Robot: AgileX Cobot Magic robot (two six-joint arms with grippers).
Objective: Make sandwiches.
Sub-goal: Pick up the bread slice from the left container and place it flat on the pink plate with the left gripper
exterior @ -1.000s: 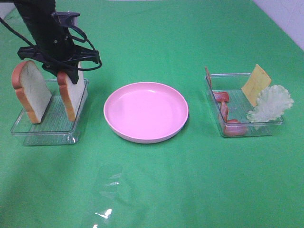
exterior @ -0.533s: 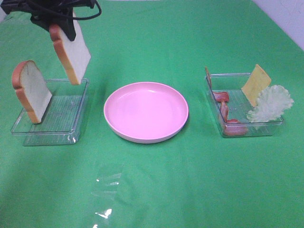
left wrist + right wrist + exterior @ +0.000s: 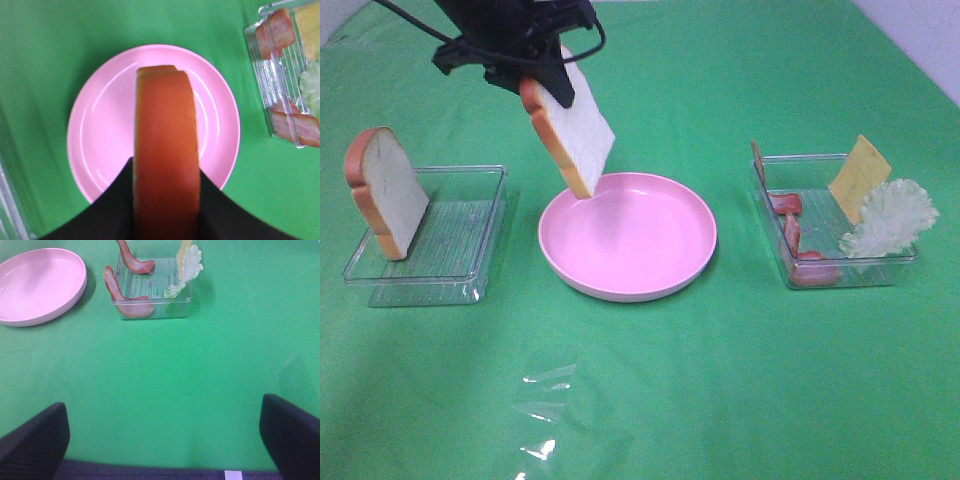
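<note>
Bread slice (image 3: 575, 135) has moved over plate (image 3: 625, 288) (left fingers (image 3: 105, 212) clamped).

A green cloth (image 3: 720, 380) covered the whole table, lightly creased. A round pink plate (image 3: 640, 240) sat on it at the centre. At the plate's nine o'clock, just beside it, stood a clear ribbed tray (image 3: 450, 240). A second clear tray (image 3: 820, 215) stood at its three o'clock, a little farther off. A crinkled scrap of clear film (image 3: 548, 385) lay at seven o'clock, apart from the plate.
</note>
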